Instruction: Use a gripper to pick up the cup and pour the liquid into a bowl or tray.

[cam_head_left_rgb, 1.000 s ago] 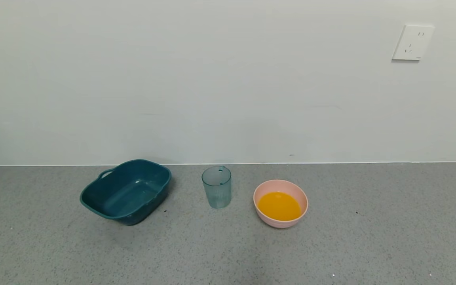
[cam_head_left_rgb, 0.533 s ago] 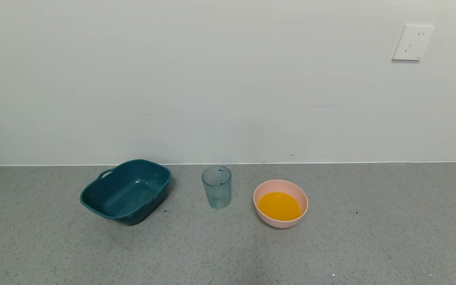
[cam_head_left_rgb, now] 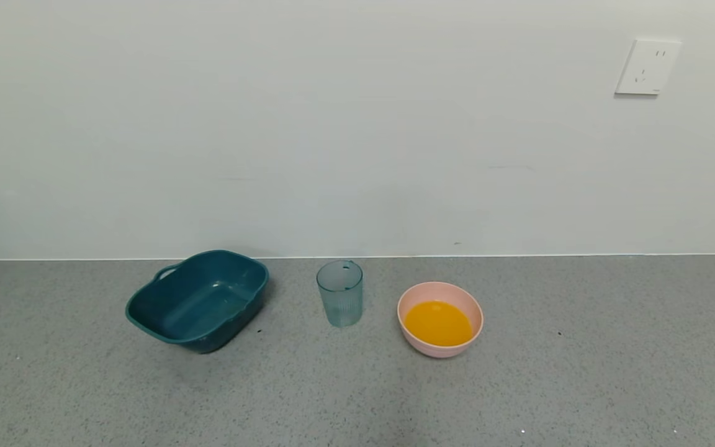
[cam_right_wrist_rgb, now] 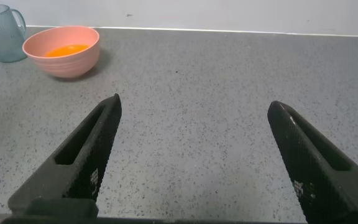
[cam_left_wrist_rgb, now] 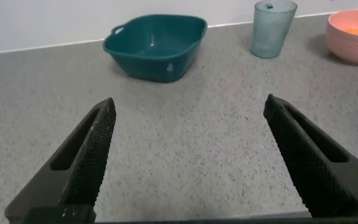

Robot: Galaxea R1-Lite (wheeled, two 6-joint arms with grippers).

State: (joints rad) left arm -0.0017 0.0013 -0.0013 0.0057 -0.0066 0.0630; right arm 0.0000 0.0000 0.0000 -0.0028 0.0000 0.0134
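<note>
The cup (cam_head_left_rgb: 340, 293) stands upright and empty on the grey counter, between the tub and the bowl; it also shows in the left wrist view (cam_left_wrist_rgb: 271, 28) and the right wrist view (cam_right_wrist_rgb: 2, 32). The pink bowl (cam_head_left_rgb: 440, 292) to its right holds the orange liquid (cam_head_left_rgb: 437, 323); the bowl shows in the left wrist view (cam_left_wrist_rgb: 352, 42) and the right wrist view (cam_right_wrist_rgb: 61, 56) too. Neither arm shows in the head view. My left gripper (cam_left_wrist_rgb: 190, 111) is open and empty, well short of the cup. My right gripper (cam_right_wrist_rgb: 194, 109) is open and empty, well short of the bowl.
A dark teal tub with handles (cam_head_left_rgb: 199, 302) stands left of the cup, also in the left wrist view (cam_left_wrist_rgb: 156, 45). A white wall with a socket (cam_head_left_rgb: 647, 66) rises close behind the objects.
</note>
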